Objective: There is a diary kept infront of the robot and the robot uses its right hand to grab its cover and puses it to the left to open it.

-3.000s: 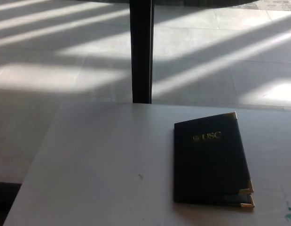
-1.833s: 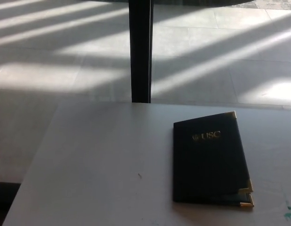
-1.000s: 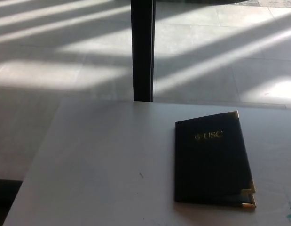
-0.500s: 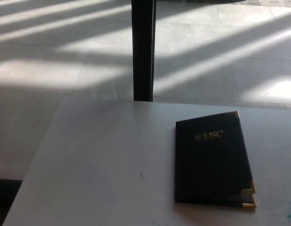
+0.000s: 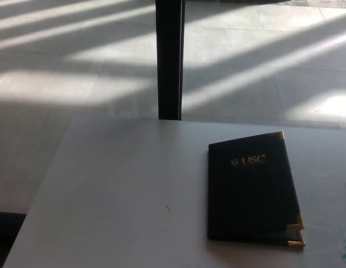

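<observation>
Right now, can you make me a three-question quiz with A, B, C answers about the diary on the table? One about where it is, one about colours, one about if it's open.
1. Where does the diary lie on the table?
A. On the robot's left side
B. On the robot's right side
C. Hanging off the far edge

2. What colour are the diary's corner pieces?
A. Gold
B. Red
C. White

3. How is the diary?
A. Wide open
B. Standing upright
C. Closed and lying flat

Answers:
1. B, it sits in the right half of the head view, well inside the far edge.
2. A, shiny gold tips show at the far right and near right corners, matching the gold letters on the dark cover.
3. C, the cover with its letters faces up and no pages show.
</observation>
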Robot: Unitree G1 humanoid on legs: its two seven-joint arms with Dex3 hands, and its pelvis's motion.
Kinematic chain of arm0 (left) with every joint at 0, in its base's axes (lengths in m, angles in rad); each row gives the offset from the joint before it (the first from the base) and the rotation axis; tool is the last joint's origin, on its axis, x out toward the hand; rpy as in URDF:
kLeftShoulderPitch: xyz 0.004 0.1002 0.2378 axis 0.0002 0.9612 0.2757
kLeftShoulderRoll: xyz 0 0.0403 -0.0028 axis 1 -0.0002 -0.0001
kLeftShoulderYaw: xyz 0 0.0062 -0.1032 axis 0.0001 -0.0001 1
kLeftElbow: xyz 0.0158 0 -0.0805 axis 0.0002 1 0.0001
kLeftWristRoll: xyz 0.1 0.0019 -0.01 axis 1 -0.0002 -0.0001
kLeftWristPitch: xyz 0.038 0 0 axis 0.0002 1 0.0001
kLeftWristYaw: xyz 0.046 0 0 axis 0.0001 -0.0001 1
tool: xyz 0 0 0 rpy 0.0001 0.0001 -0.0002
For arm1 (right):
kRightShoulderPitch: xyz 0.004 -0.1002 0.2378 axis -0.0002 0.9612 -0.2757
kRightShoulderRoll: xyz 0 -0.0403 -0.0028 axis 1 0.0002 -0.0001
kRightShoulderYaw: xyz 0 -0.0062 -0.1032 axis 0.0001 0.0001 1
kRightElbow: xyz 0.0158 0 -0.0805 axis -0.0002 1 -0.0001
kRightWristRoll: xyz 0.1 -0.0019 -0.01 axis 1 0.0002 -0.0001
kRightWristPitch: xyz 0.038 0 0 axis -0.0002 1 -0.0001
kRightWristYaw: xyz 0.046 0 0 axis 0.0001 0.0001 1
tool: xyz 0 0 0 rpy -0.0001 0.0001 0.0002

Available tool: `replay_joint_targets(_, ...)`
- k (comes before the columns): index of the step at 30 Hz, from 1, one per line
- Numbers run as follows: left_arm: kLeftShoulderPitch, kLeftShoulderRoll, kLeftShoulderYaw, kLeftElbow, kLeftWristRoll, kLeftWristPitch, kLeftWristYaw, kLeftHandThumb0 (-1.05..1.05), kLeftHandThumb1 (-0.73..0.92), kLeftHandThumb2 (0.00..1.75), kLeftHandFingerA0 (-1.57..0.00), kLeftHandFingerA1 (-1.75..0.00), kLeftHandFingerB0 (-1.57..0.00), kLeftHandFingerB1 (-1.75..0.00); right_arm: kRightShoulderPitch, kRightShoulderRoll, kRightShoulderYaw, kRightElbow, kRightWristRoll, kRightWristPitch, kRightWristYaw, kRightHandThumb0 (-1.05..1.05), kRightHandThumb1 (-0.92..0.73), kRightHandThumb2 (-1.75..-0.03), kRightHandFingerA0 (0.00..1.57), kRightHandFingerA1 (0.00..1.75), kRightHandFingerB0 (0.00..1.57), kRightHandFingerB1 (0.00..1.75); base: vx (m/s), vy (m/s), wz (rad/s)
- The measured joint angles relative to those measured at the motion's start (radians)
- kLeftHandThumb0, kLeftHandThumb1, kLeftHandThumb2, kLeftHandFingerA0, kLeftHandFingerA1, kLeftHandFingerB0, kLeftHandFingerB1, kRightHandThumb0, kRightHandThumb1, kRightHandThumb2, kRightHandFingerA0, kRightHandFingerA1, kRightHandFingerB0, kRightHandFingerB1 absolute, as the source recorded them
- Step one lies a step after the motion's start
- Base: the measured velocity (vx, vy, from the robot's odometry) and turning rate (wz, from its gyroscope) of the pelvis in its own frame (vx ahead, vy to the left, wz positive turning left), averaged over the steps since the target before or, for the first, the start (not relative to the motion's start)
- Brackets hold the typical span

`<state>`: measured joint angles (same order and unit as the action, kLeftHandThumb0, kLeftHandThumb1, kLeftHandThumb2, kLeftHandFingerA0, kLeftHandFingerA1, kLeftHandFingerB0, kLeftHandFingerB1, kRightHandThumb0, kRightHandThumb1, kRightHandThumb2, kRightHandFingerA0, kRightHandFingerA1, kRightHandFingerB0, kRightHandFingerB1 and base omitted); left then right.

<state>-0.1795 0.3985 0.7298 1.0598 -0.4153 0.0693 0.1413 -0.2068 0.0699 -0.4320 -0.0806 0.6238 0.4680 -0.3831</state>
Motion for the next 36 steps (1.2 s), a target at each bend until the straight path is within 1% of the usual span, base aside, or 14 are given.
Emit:
replay_joint_targets(1, -0.001, 0.0, 0.0, 0.0, 0.0, 0.0, 0.001, -0.86, 0.92, 1.03, -0.45, -1.1, -0.35, -0.96, 0.005, 0.006, 0.011, 0.002, -0.004, 0.0, 0.002, -0.61, -0.82, -1.02, 0.28, 0.59, 0.21, 0.5, 0.0, 0.0, 0.0)
replay_joint_targets(2, -0.001, 0.0, -0.001, 0.0, -0.001, 0.0, 0.001, -0.87, 0.92, 1.02, -0.46, -1.1, -0.36, -0.94, 0.008, 0.011, 0.019, 0.003, -0.006, -0.001, 0.005, -0.62, -0.92, -0.76, 0.31, 0.57, 0.21, 0.42, 0.0, 0.0, 0.0)
replay_joint_targets(3, -0.002, 0.0, -0.001, 0.0, -0.001, 0.0, 0.002, -0.87, 0.92, 1.02, -0.46, -1.0, -0.39, -0.87, 0.01, 0.022, 0.03, 0.007, -0.01, -0.006, 0.009, -0.65, -0.92, -0.73, 0.36, 0.61, 0.25, 0.43, 0.0, 0.0, 0.0)
replay_joint_targets(11, -0.005, 0.001, -0.009, 0.001, -0.001, 0.0, 0.004, -0.86, 0.92, 1.0, -0.44, -0.98, -0.4, -0.87, 0.038, 0.074, 0.093, 0.044, -0.055, -0.031, 0.016, -0.65, -0.92, -0.75, 0.38, 0.65, 0.27, 0.43, 0.0, 0.0, 0.0)
replay_joint_targets(12, -0.006, 0.002, -0.008, 0.001, -0.001, 0.0, 0.005, -0.87, 0.92, 0.99, -0.44, -1.12, -0.35, -0.92, 0.04, 0.079, 0.097, 0.045, -0.06, -0.034, 0.016, -0.65, -0.92, -0.75, 0.36, 0.64, 0.27, 0.44, 0.0, 0.0, 0.0)
replay_joint_targets(14, -0.009, 0.003, -0.007, 0.003, -0.002, 0.0, 0.009, -0.87, 0.92, 0.99, -0.46, -1.0, -0.39, -0.85, 0.046, 0.092, 0.11, 0.047, -0.072, -0.041, 0.017, -0.65, -0.92, -0.75, 0.37, 0.63, 0.29, 0.46, 0.0, 0.0, 0.0)
replay_joint_targets(24, -0.019, 0.008, -0.01, 0.009, -0.002, 0.0, 0.015, -0.87, 0.92, 1.02, -0.44, -0.99, -0.38, -0.86, 0.067, 0.135, 0.164, 0.057, -0.113, -0.067, 0.025, -0.69, -0.92, -0.77, 0.37, 0.68, 0.25, 0.44, 0.0, 0.0, 0.0)
replay_joint_targets(27, -0.02, 0.015, -0.012, 0.012, -0.001, 0.0, 0.014, -0.87, 0.92, 1.02, -0.46, -1.09, -0.37, -0.94, 0.086, 0.136, 0.205, 0.054, -0.131, -0.082, 0.03, -0.66, -0.92, -0.76, 0.42, 0.69, 0.3, 0.45, 0.0, 0.0, 0.0)
replay_joint_targets(28, -0.02, 0.019, -0.013, 0.014, -0.001, 0.0, 0.014, -0.88, 0.92, 1.0, -0.48, -0.99, -0.41, -0.87, 0.091, 0.136, 0.218, 0.051, -0.137, -0.088, 0.03, -0.63, -0.77, -1.09, 0.4, 0.68, 0.29, 0.55, 0.0, 0.0, 0.0)
replay_joint_targets(30, -0.021, 0.022, -0.014, 0.016, -0.001, 0.0, 0.015, -0.88, 0.92, 1.0, -0.48, -0.99, -0.41, -0.87, 0.101, 0.137, 0.245, 0.043, -0.148, -0.097, 0.03, -0.63, -0.77, -1.09, 0.4, 0.68, 0.29, 0.55, 0.0, 0.0, 0.0)
replay_joint_targets(31, -0.022, 0.023, -0.014, 0.017, -0.001, 0.0, 0.015, -0.88, 0.92, 1.03, -0.46, -0.98, -0.4, -0.86, 0.107, 0.137, 0.26, 0.042, -0.151, -0.099, 0.03, -0.65, -0.92, -0.74, 0.43, 0.69, 0.35, 0.45, 0.0, 0.0, 0.0)
replay_joint_targets(34, -0.022, 0.026, -0.015, 0.02, -0.001, 0.0, 0.015, -0.87, 0.92, 1.0, -0.46, -0.98, -0.41, -0.89, 0.12, 0.138, 0.294, 0.034, -0.161, -0.105, 0.026, -0.65, -0.92, -0.74, 0.43, 0.7, 0.34, 0.45, 0.0, 0.0, 0.0)
replay_joint_targets(35, -0.022, 0.026, -0.015, 0.02, -0.001, 0.0, 0.015, -0.87, 0.92, 1.04, -0.47, -0.98, -0.41, -0.88, 0.123, 0.138, 0.303, 0.032, -0.163, -0.107, 0.024, -0.62, -0.79, -1.11, 0.4, 0.7, 0.26, 0.55, 0.0, 0.0, 0.0)
replay_joint_targets(36, -0.022, 0.026, -0.015, 0.02, -0.001, 0.0, 0.015, -0.89, 0.92, 1.03, -0.46, -0.99, -0.41, -0.89, 0.127, 0.138, 0.312, 0.029, -0.164, -0.111, 0.022, -0.65, -0.92, -0.76, 0.37, 0.67, 0.29, 0.45, 0.0, 0.0, 0.0)
